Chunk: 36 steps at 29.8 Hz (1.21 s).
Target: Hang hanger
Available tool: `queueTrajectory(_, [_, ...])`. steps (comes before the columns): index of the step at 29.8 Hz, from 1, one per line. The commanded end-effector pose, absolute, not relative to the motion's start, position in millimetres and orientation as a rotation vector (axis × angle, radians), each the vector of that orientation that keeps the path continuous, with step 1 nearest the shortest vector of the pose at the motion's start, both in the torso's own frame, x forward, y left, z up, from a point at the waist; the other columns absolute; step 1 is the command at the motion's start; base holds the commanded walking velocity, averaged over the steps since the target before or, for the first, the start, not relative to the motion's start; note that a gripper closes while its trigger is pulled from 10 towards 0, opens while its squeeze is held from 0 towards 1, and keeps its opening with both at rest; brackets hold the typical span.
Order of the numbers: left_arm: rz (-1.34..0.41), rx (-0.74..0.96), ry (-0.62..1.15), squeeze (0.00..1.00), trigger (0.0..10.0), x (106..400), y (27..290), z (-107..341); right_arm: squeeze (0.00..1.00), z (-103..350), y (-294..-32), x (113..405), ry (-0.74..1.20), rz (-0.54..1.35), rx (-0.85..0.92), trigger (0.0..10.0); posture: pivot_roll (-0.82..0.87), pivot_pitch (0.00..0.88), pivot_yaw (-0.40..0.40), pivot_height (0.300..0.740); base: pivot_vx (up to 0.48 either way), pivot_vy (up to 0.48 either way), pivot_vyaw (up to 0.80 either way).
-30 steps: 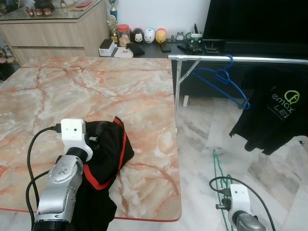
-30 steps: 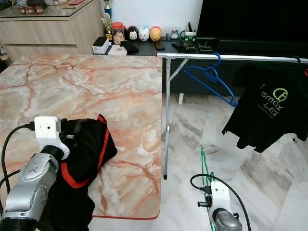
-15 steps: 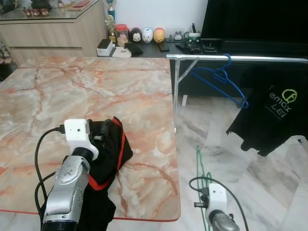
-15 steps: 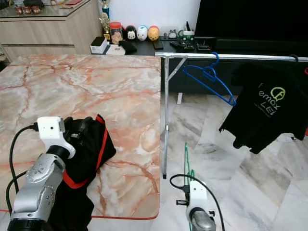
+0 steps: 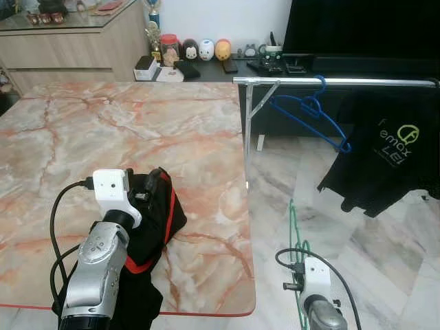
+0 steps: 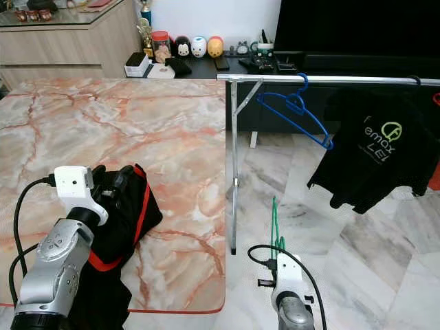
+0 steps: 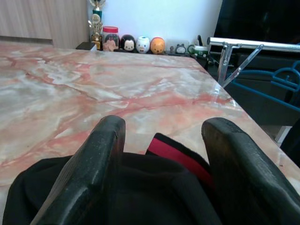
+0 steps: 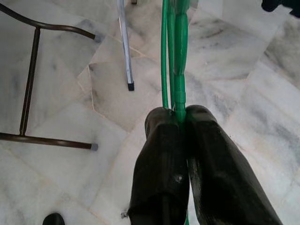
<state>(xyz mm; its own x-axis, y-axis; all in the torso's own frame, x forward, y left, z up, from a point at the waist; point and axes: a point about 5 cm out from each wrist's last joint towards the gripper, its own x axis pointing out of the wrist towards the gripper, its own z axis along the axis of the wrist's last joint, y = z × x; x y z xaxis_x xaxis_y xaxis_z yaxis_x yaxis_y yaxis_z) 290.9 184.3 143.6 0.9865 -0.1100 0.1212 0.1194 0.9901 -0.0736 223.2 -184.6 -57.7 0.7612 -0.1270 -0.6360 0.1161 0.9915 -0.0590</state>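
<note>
My right gripper (image 8: 180, 115) is shut on a thin green hanger (image 8: 176, 56), low over the marble floor beside the table; the hanger's green wire (image 5: 294, 227) rises in front of that wrist. A silver clothes rail (image 5: 337, 81) runs across at the right, carrying a blue hanger (image 5: 309, 113) and a black T-shirt (image 5: 392, 151). My left gripper (image 7: 161, 136) is open over a black garment with red trim (image 5: 161, 220), which lies on the marble table (image 5: 137, 117) and hangs over its near edge.
The rail's upright post (image 5: 246, 137) stands right at the table's right edge. A low dark sideboard with figurines (image 5: 199, 49) and a large dark TV (image 5: 364, 27) are behind. Dark metal table legs (image 8: 28, 79) stand on the floor nearby.
The camera has drifted slightly. My right gripper with the green hanger has shifted a little to the left. My left gripper has edged to the right on the black garment.
</note>
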Motion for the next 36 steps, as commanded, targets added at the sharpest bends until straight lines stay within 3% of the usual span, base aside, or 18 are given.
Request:
queueTrajectory(1, [-0.135,-0.087,-0.122,0.00,10.0,289,183,144,0.00,-53,-184,229,0.660,-0.135,-0.013,10.0,0.01,0.000,0.015,0.740,0.000,0.000,0.00])
queueTrajectory(36, [-0.160,-0.080,-0.131,0.00,10.0,289,181,144,0.00,-45,-177,239,0.600,-0.141,-0.010,10.0,0.01,0.000,0.024,0.740,-0.287,0.000,0.00])
